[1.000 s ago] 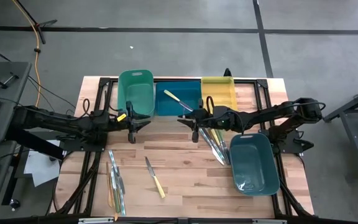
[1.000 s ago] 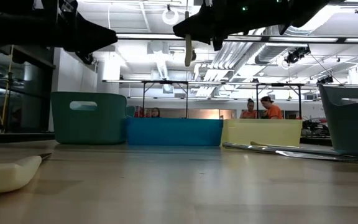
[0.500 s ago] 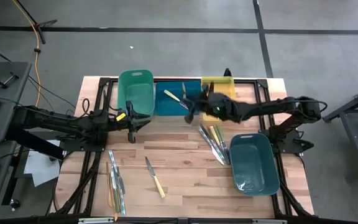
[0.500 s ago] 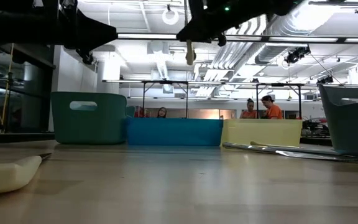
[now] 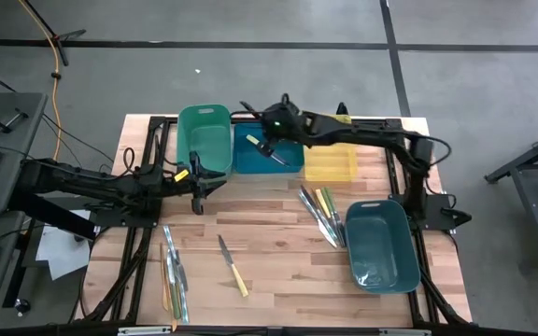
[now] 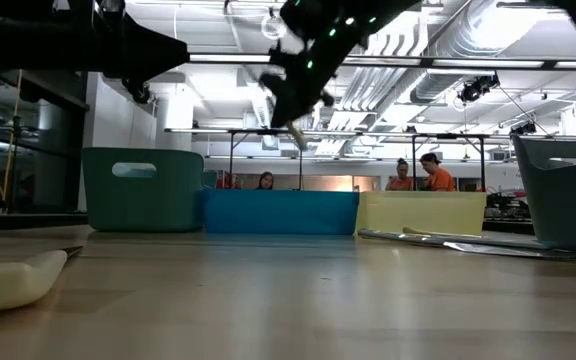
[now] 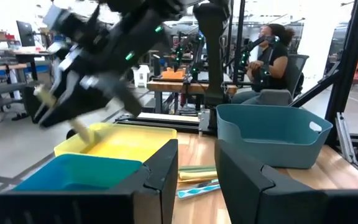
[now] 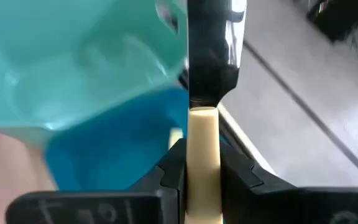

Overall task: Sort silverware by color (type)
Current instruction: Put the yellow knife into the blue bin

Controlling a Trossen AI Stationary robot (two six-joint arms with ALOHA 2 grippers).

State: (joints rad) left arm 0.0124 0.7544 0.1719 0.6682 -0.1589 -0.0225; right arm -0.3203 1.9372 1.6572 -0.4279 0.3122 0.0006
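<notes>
Two dark grippers at work. At centre left of the overhead frame, left gripper (image 5: 199, 191) parked over bare wooden table (image 5: 269, 243), fingers (image 7: 160, 168) parted, empty. Loose silverware (image 5: 172, 275) lower left, one yellow-handled knife (image 5: 233, 269) lower centre. At upper centre, right gripper (image 5: 271, 126) above blue rectangular plastic bin (image 5: 267, 161), clamped on cream-handled utensil (image 8: 202, 155). More utensils (image 5: 321, 213) centre right, beside teal bin (image 5: 381, 245).
</notes>
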